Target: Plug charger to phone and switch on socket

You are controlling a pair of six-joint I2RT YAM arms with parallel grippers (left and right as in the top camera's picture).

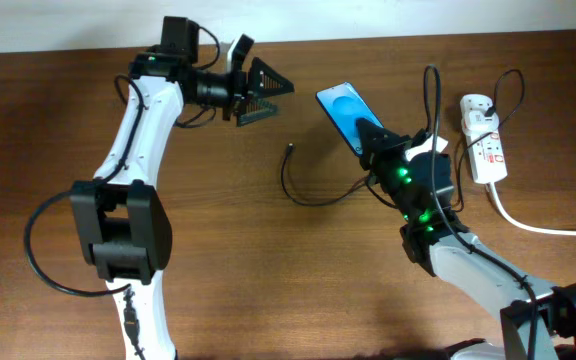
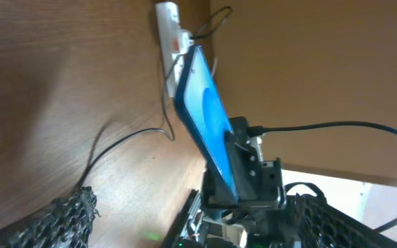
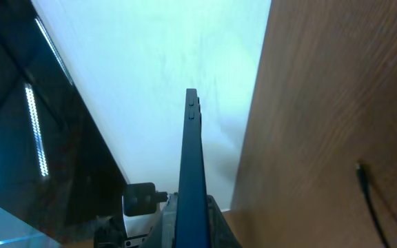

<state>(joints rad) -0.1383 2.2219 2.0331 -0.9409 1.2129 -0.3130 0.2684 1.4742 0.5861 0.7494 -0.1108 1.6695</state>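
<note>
Brown wooden counter from overhead: the right hand clenches one end of a slim blue-screened smartphone, tilted up. A thin black charger cable lies loose, its plug tip between both hands; the left hand is spread, empty. A white oblong power strip lies far right. Left wrist: smartphone clamped ahead, strip behind it. Right wrist: smartphone edge-on, plug tip rightward.

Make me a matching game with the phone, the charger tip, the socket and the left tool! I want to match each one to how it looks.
1 phone
2 charger tip
3 socket
4 left tool

A lying loose on the table
B white with red marks
C open, holding nothing
D gripped by the right tool

Pairs: 1-D, 2-A, 3-B, 4-C
</note>
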